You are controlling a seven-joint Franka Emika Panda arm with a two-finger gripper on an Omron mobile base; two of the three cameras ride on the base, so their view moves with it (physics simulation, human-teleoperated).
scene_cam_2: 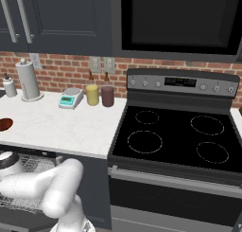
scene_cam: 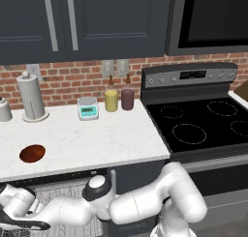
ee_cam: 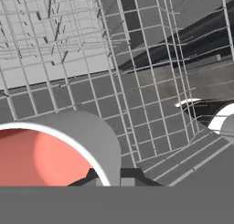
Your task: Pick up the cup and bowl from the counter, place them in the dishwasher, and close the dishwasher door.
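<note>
- While the arm reaches low to the left, the jaws (ee_cam: 121, 176) sit clenched on the cup's (ee_cam: 55, 150) white wall, red-pink inside facing the hand cam.
- Cup is inside the dishwasher (scene_cam: 63, 190), w/ light wire rack (ee_cam: 137, 90) behind and under it.
- In the left base view the hand (scene_cam: 22, 214) is at the lower left, below the surface edge, in front of the rack.
- Bowl (scene_cam: 32, 153), dark reddish-brown, sits on the surface (scene_cam: 97, 139) near its front left; in the right base view it's at the far left edge.
- Back left by the brick wall: paper towel roll (scene_cam: 31, 96) upright on its stand.
- Next to the right: small scale (scene_cam: 88, 108) w/ teal display, apart from the roll.
- Then yellow jar (scene_cam: 111, 99) and maroon jar (scene_cam: 127, 98), just beside each other, against the wall.
- Right of the surface: black stove top (scene_cam: 203, 125), burners bare, control panel behind.
- Dark navy cabinets (scene_cam: 97, 23) hang above the surface.
</note>
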